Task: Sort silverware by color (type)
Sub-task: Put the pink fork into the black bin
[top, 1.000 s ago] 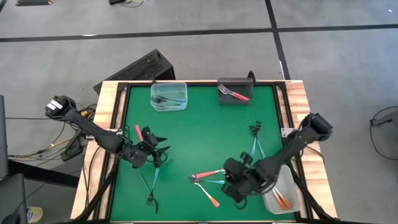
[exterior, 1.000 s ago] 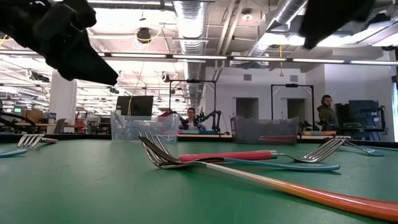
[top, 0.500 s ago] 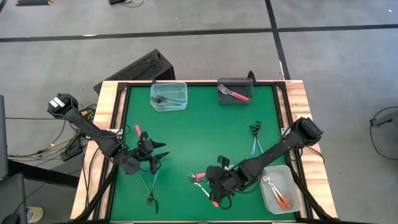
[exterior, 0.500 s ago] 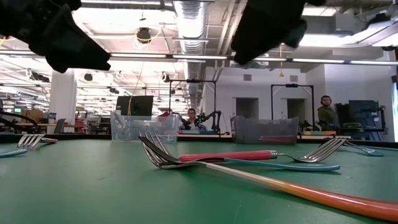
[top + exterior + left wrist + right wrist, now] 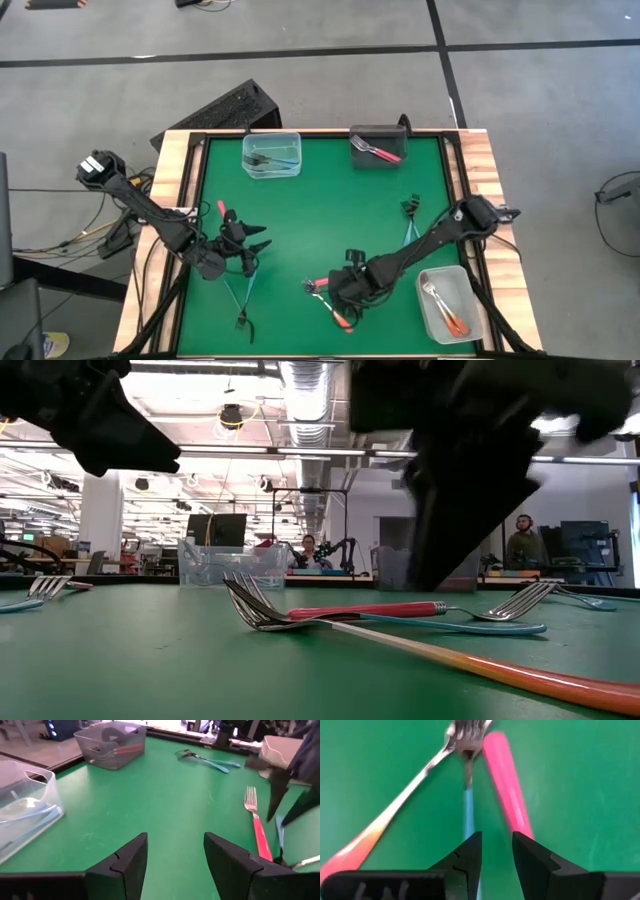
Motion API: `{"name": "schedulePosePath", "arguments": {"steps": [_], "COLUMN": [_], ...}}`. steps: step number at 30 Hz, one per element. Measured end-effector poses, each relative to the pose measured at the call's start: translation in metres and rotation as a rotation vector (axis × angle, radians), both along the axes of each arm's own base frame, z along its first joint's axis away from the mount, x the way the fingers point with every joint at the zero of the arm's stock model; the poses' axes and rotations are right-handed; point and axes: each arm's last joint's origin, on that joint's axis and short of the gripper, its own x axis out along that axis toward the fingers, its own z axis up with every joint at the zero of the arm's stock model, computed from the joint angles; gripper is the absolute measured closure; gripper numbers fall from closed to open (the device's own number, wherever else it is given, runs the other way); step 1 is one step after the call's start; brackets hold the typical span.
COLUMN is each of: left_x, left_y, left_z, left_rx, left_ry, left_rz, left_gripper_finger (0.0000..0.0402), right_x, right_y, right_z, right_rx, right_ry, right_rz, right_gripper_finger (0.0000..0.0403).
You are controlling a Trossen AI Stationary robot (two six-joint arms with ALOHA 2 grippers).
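Note:
Three forks lie crossed on the green mat: a pink-handled one (image 5: 504, 785), a blue-handled one (image 5: 469, 815) and an orange-handled one (image 5: 362, 842). My right gripper (image 5: 496, 852) is open and low over them. The blue handle runs under one finger and the pink handle toward the other; I cannot tell whether they touch. In the high view it stands at the pile (image 5: 347, 290). My left gripper (image 5: 248, 245) is open and empty at the table's left. A red fork (image 5: 221, 211) and teal forks (image 5: 241, 298) lie beside it.
A clear tub (image 5: 272, 154) with teal forks and a dark tub (image 5: 377, 148) with a red fork stand at the far edge. A white tub (image 5: 447, 303) with orange forks stands at the near right. More teal forks (image 5: 409, 218) lie at the right.
My right gripper has come down and slightly toward the table's left, and now stands low over the crossed forks. The forks have not moved.

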Motion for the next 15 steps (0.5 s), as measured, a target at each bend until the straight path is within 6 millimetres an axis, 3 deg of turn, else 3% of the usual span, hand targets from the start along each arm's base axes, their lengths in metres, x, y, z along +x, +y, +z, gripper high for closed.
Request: {"name": "schedulePosePath", "arguments": {"steps": [7, 15], "left_x": [0.0, 0.0], "left_y": [0.001, 0.001], "left_z": [0.0, 0.0], "left_rx": [-0.004, -0.007], "left_ry": [-0.014, -0.009], "left_rz": [0.021, 0.021], "left_gripper_finger": [0.0221, 0.0221], "right_x": [0.01, 0.012], "right_y": [-0.012, -0.021], "right_z": [-0.02, -0.027], "right_rx": [-0.015, 0.009], "right_ry": [0.062, 0.125], "right_rz": [0.032, 0.022], "right_gripper_finger": [0.027, 0.0282]}}
